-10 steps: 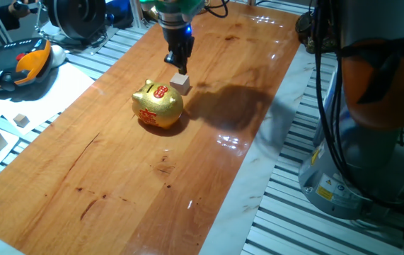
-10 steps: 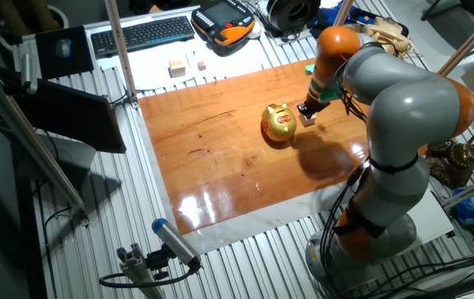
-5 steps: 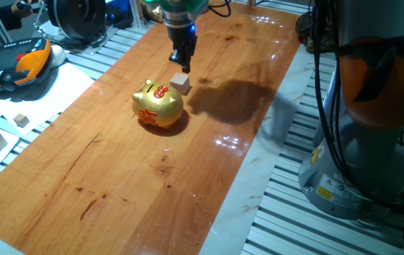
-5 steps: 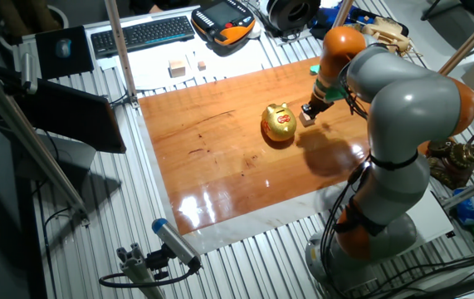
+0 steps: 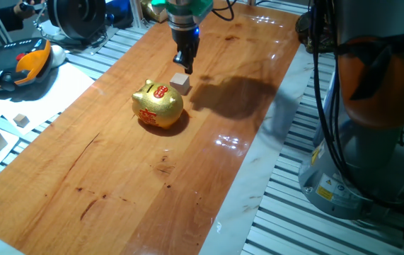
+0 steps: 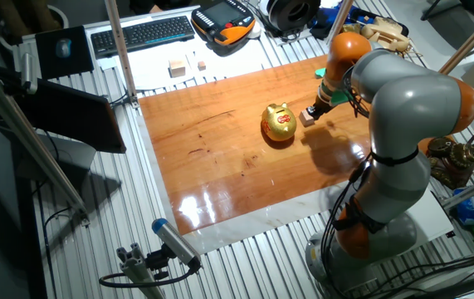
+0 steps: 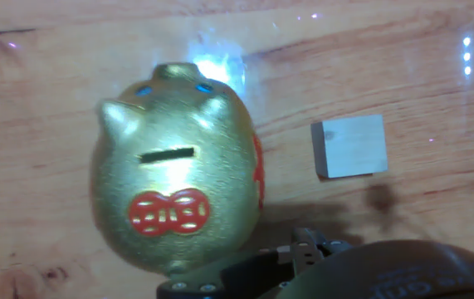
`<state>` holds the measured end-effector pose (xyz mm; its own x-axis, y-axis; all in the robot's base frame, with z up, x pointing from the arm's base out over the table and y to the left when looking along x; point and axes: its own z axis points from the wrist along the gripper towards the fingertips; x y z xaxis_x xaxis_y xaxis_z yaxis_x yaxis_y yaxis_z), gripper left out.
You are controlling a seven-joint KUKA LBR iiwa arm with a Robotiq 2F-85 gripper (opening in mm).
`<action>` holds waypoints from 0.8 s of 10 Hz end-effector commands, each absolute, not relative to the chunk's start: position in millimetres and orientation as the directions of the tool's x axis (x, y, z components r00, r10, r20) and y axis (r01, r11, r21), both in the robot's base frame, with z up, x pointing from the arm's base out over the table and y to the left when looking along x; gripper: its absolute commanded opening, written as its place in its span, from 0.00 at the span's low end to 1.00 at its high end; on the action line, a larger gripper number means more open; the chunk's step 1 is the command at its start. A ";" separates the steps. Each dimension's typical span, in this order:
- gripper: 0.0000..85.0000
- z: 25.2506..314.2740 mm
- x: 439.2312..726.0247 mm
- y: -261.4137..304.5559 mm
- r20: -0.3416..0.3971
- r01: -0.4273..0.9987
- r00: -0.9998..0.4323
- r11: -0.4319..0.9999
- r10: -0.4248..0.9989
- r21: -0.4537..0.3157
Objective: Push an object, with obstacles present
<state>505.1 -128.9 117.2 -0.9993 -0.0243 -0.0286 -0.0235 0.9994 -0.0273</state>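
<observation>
Your hand (image 5: 186, 66) hangs just above the cube (image 5: 180, 83), fingers seemingly closed on nothing. Cube sits beside the piggy bank (image 5: 158, 105), slightly apart.

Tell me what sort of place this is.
Most likely a robotics lab. The wooden table sits on an aluminium slat bench beside a big grey and orange arm, with a keyboard and an orange-edged teach pendant at the far end.
</observation>
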 end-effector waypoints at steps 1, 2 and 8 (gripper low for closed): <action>0.00 117.2 504.8 -129.2 -0.029 -0.024 -0.999 0.999 -0.024 -0.030; 0.00 117.2 504.4 -129.9 -0.029 -0.022 -0.999 0.999 -0.023 -0.043; 0.00 106.3 506.3 -133.2 -0.058 -0.027 -0.998 0.999 -0.028 -0.023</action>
<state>506.5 -133.7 105.6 -0.9978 -0.0297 -0.0592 -0.0284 0.9993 -0.0223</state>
